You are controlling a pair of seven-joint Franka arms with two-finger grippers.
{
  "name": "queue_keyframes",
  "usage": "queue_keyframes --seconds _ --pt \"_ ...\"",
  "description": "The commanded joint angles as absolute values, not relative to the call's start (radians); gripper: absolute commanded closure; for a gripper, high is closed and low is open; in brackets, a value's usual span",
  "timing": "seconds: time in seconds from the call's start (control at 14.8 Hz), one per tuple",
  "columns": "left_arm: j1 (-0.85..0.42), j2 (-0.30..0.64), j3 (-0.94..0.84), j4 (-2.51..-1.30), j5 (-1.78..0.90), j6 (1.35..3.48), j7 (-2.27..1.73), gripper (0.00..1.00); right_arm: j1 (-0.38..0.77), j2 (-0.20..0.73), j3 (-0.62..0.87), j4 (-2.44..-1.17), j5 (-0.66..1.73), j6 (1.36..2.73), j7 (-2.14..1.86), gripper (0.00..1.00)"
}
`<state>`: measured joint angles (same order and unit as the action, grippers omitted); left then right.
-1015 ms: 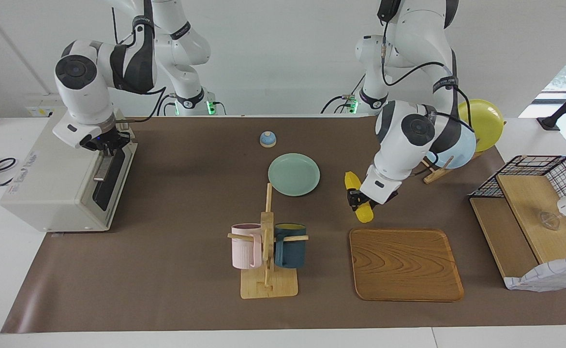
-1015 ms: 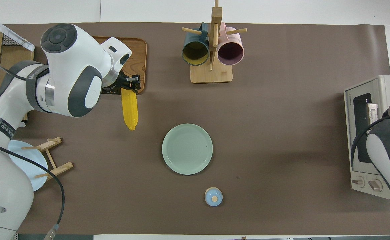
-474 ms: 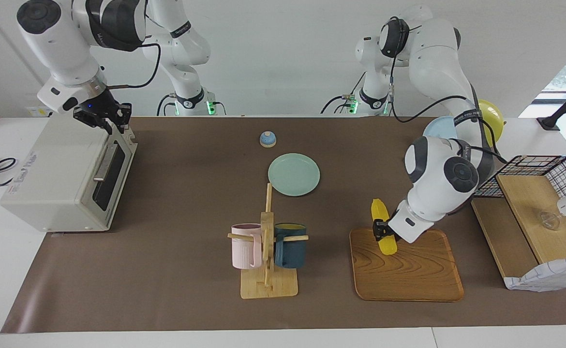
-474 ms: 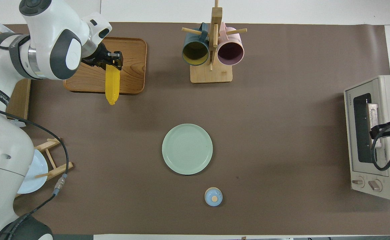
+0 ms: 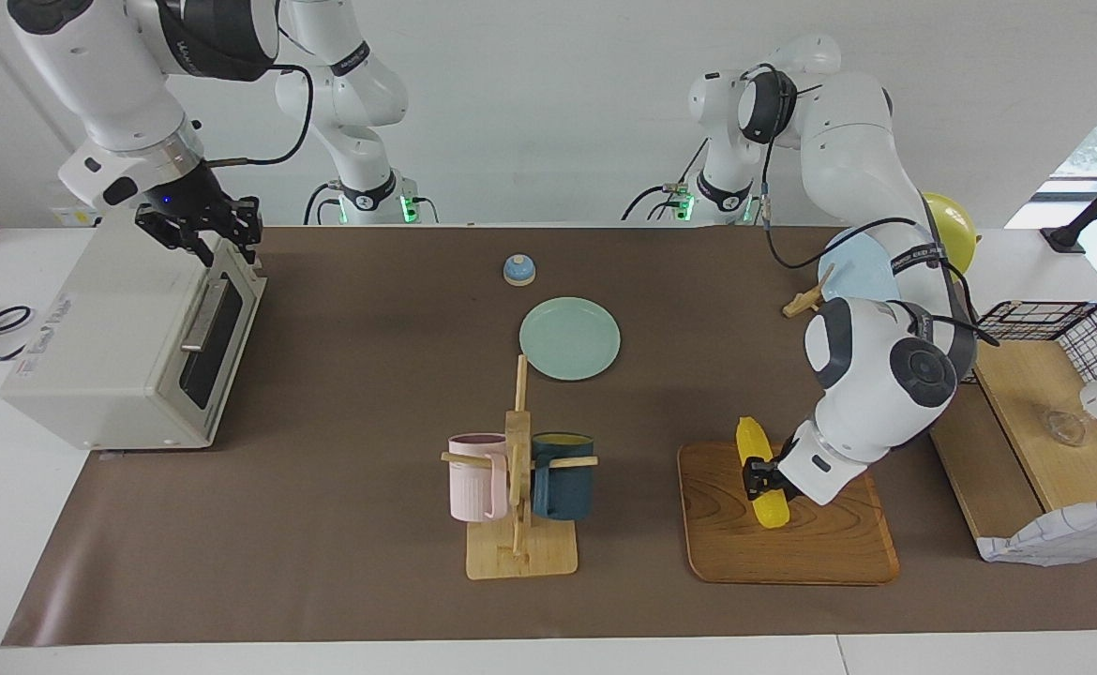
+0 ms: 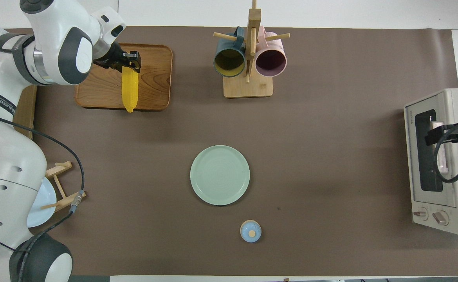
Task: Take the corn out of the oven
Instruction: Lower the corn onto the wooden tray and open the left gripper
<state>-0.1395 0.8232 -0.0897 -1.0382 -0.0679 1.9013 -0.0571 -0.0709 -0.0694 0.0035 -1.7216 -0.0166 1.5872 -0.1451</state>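
Note:
The yellow corn (image 5: pixel 753 443) (image 6: pixel 130 88) is outside the oven, held around its middle in my left gripper (image 5: pixel 760 474) (image 6: pixel 129 63). It lies tilted low over the wooden tray (image 5: pixel 792 553) (image 6: pixel 154 78), one end over the tray's edge nearer the robots. The off-white oven (image 5: pixel 108 347) (image 6: pixel 448 196) stands at the right arm's end of the table with its dark glass door shut. My right gripper (image 5: pixel 202 234) (image 6: pixel 446 131) hangs open and empty above the oven's top front edge, clear of the bar handle (image 5: pixel 200 323).
A green plate (image 5: pixel 570 338) (image 6: pixel 220 175) lies mid-table, with a small blue bell (image 5: pixel 519 270) (image 6: pixel 251 230) nearer the robots. A wooden mug rack (image 5: pixel 520 553) (image 6: pixel 247 88) holds two mugs beside the tray. A plate rack with a blue plate (image 5: pixel 853 267) and a wire basket (image 5: pixel 1064 323) stand at the left arm's end.
My left gripper carried the corn from the air just off the tray's edge to low over the wooden tray. My right gripper let go of the oven's handle and rose above the oven.

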Motion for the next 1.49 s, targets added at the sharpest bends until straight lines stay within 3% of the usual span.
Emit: queue_keyframes --seconds 0.0,0.34,0.61,0.95,1.02,1.08,1.42 --pt "-0.138 0.905 -0.087 -0.936 -0.052 1.894 -0.052 1.0 -0.072 0.061 0.006 -1.539 0.009 1.491 -0.123 0.0" --pt "-0.138 0.916 -0.086 -0.934 -0.052 1.908 -0.054 1.0 0.02 0.012 -0.011 -1.583 0.011 1.491 -0.057 0.0" --pt "-0.132 0.986 -0.087 -0.85 -0.052 1.896 -0.054 1.0 0.02 -0.008 -0.031 -1.611 0.011 1.496 -0.044 0.0" --pt "-0.132 0.973 -0.087 -0.861 -0.058 1.891 -0.058 1.0 0.023 -0.026 -0.041 -1.629 0.011 1.512 -0.038 0.0" --pt "-0.133 0.963 -0.084 -0.865 -0.057 1.891 -0.058 0.95 0.021 -0.028 -0.043 -1.629 0.011 1.511 -0.038 0.0" --pt "-0.135 0.944 -0.087 -0.88 -0.057 1.902 -0.06 0.01 0.009 -0.028 -0.043 -1.629 0.011 1.506 -0.04 0.0" --pt "-0.138 0.815 -0.081 -1.013 -0.054 1.891 -0.077 0.0 -0.008 -0.018 -0.048 -1.621 0.011 1.512 -0.041 0.0"
